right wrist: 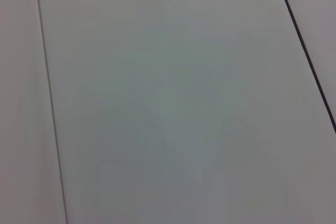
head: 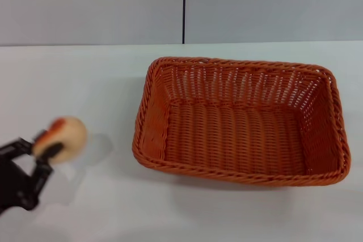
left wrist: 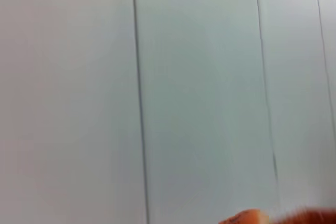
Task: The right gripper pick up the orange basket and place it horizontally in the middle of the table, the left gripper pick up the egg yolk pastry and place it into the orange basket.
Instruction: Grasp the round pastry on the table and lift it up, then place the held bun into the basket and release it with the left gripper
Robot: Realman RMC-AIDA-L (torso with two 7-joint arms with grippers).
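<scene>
The orange basket (head: pixel 241 120) lies flat on the white table (head: pixel 74 83), a little right of the middle, its long side across my view, with nothing inside it. At the left edge of the head view my left gripper (head: pixel 51 143) is raised above the table, shut on the egg yolk pastry (head: pixel 61 136), a cream bun with an orange-red top. Its shadow falls on the table just to the right. A sliver of the pastry (left wrist: pixel 247 217) shows in the left wrist view. The right gripper is out of view.
A pale panelled wall (head: pixel 91 4) with a dark vertical seam stands behind the table. The right wrist view shows only wall panels and seams.
</scene>
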